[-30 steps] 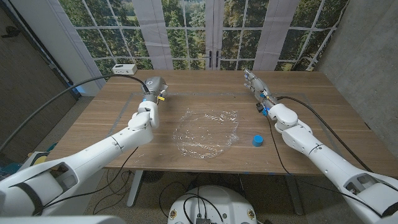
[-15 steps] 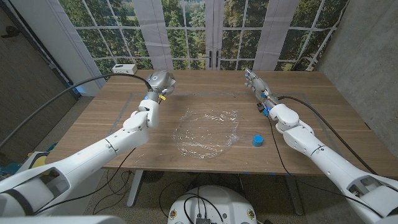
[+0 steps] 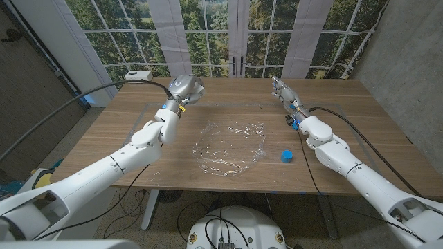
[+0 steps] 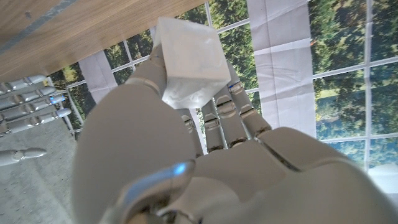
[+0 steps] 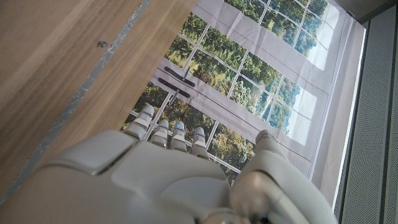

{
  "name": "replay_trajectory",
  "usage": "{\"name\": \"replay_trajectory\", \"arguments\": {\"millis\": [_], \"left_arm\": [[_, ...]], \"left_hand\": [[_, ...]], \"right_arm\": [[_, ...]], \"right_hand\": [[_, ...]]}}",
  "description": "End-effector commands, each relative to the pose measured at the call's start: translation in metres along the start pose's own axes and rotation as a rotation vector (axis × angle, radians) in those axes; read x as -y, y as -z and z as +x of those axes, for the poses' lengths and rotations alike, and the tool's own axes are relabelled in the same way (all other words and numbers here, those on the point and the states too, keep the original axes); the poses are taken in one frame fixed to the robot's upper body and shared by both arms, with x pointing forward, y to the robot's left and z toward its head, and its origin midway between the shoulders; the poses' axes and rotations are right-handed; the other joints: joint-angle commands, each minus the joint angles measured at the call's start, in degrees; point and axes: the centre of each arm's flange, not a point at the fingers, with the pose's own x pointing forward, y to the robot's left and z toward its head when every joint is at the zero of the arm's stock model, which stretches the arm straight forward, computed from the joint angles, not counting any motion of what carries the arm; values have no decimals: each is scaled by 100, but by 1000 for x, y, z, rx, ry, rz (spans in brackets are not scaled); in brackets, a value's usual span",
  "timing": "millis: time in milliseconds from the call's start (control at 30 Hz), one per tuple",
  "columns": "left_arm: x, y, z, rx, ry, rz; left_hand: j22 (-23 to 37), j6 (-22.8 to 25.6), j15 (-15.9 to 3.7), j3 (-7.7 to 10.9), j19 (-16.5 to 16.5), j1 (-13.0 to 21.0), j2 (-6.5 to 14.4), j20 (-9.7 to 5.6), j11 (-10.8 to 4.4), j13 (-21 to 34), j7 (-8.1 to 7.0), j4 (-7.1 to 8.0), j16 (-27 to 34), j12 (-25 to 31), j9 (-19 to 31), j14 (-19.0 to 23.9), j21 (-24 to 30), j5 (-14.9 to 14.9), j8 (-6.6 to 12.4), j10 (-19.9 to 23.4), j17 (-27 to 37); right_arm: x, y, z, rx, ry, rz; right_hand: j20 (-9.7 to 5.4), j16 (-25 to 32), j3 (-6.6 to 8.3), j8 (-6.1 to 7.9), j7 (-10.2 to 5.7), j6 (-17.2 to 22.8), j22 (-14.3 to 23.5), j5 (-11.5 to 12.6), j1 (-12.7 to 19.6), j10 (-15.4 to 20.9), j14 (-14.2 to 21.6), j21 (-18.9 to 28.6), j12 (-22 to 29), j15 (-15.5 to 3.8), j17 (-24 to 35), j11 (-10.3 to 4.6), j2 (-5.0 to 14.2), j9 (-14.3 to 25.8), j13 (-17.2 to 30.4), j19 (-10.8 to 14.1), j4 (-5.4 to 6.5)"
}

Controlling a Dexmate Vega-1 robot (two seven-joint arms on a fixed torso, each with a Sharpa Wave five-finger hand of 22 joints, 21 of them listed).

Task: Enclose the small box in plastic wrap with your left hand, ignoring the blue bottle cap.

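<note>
White and cube-shaped, the small box (image 4: 186,59) sits pinched at the tips of the left hand's fingers (image 4: 233,109) in the left wrist view, thumb on one side and the rest behind it, with the bench showing beyond and the right hand's (image 4: 28,99) straight fingers off at the edge.

From the head camera, the left hand (image 3: 185,87) is raised above the bench (image 3: 104,138) near its far edge, on the left-hand half. A second ago it was lower and further toward the far-left corner; half a second ago it had risen and shifted inward; now it is higher again and closer to the middle. My reading is that the box has been lifted and is being carried toward the plastic wrap (image 3: 230,146), which lies crumpled and spread near the centre of the bench, unmoved across the three pictures. The wrapping itself has not begun; the box is well apart from the sheet. The blue bottle cap (image 3: 286,157) sits just off the wrap toward the right edge, untouched.

In the right wrist view, the right hand (image 5: 168,168) shows fingers extended side by side, holding nothing, over the bench near the far edge. It has kept its place throughout.
</note>
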Motion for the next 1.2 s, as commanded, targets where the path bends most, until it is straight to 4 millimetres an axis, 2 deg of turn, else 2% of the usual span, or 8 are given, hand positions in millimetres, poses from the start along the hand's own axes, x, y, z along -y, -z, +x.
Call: {"name": "replay_trajectory", "arguments": {"millis": [33, 600, 1200], "left_arm": [[-6, -25, -2, 156, 31, -13], [2, -54, -3, 344, 107, -31], [17, -86, -8, 500, 230, -79]], "left_hand": [[-4, 308, -1553, 200, -14, 415, 547, -16, -1238, 1212, 107, 137, -23, 817, -1, 991, 10, 51, 26, 1231, 633], [-97, 345, -1557, 214, -33, 401, 542, -42, -1237, 1235, 83, 121, -100, 773, -27, 1037, 45, 55, 25, 1237, 635], [-175, 381, -1557, 217, -69, 383, 527, -44, -1234, 1255, 83, 103, -173, 725, -63, 1075, 75, 58, 17, 1250, 646]], "right_arm": [[-6, -4, -6, 4, 12, -3], [-10, -14, -14, 18, 14, -32], [-8, -14, -23, 28, 39, -26]], "right_hand": [[15, 23, 9, 14, -19, 18, 7, 9, -21, 22, 23, -10, -8, 33, 8, 12, 11, 12, 24, -25, -22], [2, 29, 11, 30, 1, 74, 7, 8, -25, 46, 45, 11, -6, 34, 9, 13, 26, 12, 24, 23, -28], [8, 34, 8, 38, 20, 115, 6, 7, -31, 66, 70, 23, -5, 27, 9, 24, 26, 12, 25, 59, -37]]}}
